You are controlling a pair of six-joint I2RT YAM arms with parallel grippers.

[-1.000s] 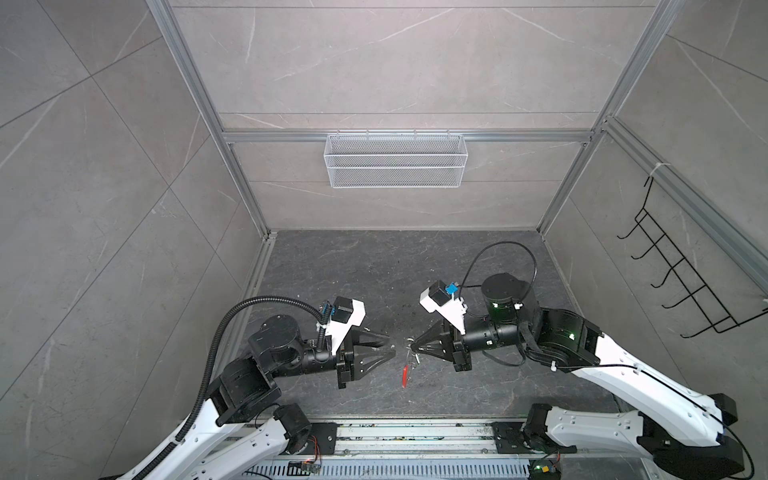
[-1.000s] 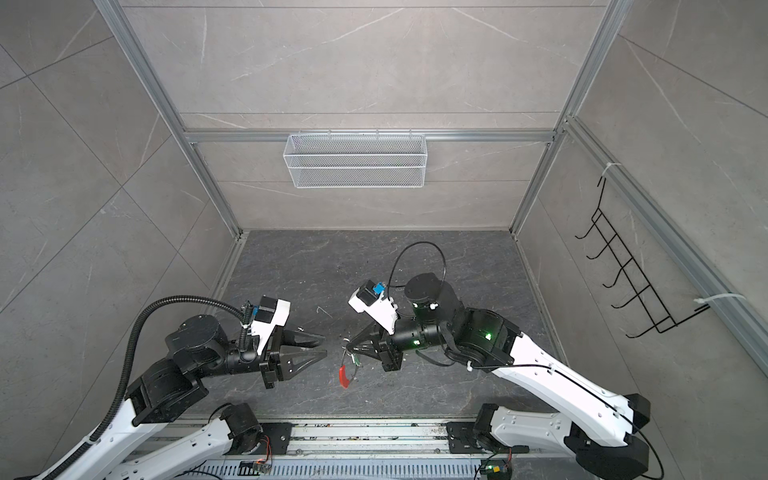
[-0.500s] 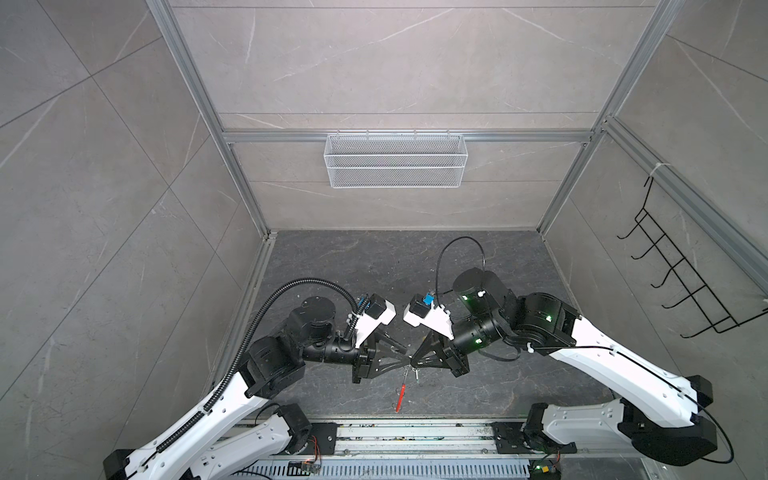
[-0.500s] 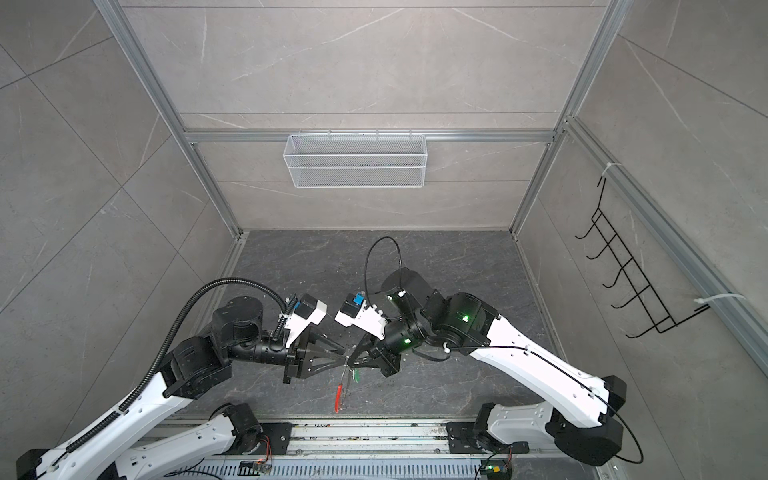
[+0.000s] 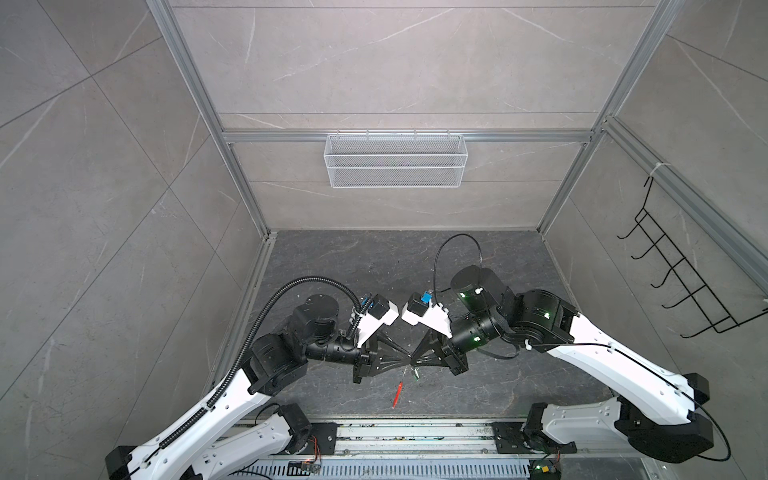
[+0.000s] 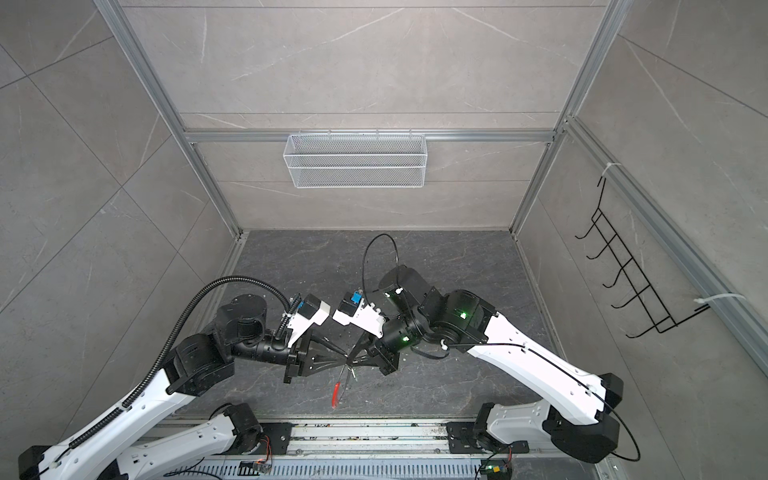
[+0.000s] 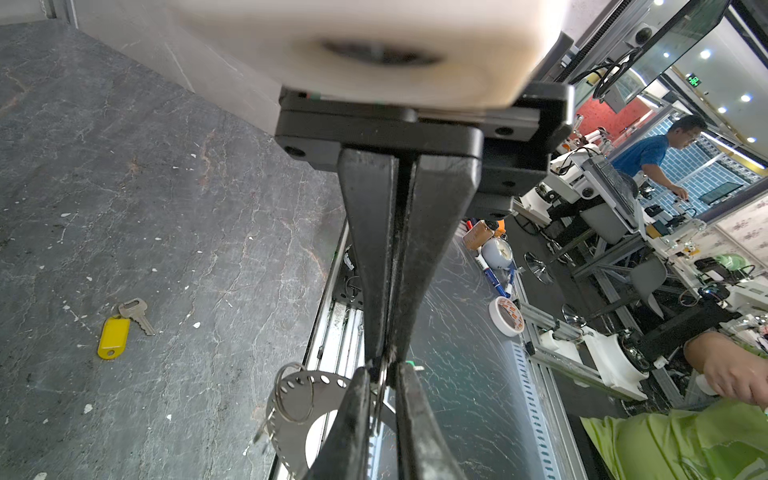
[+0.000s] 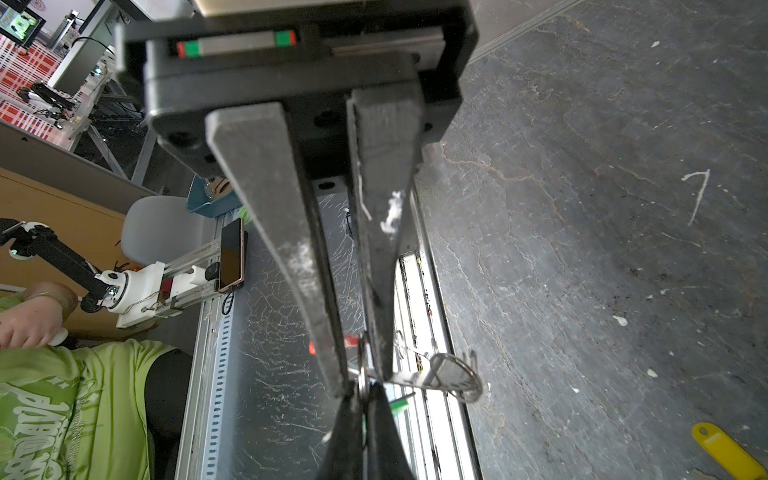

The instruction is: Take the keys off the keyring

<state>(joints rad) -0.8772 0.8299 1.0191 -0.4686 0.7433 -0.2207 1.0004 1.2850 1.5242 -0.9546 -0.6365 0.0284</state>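
Observation:
Both grippers meet tip to tip above the dark floor near its front edge. My right gripper (image 8: 363,380) is shut on the keyring (image 7: 286,432), a grey band dotted with holes. The keyring's red segment (image 5: 397,392) hangs down below the tips. My left gripper (image 7: 381,374) has closed to a narrow slit on the green key (image 8: 399,405) and its thin metal ring, right against the right fingertips. The yellow key (image 7: 113,337) lies loose on the floor, apart from the keyring. In a top view the left gripper (image 5: 405,360) and right gripper (image 5: 417,360) touch.
A loose split ring (image 7: 295,392) hangs on the grey band. A white wire basket (image 5: 395,166) hangs on the back wall, and a black hook rack (image 5: 681,291) on the right wall. The metal rail (image 5: 415,432) runs along the front edge, just below the grippers.
The left arm has reached in toward the right gripper, and its open fingers have closed on the green key. The right arm has dipped slightly with the keyring and stayed shut.

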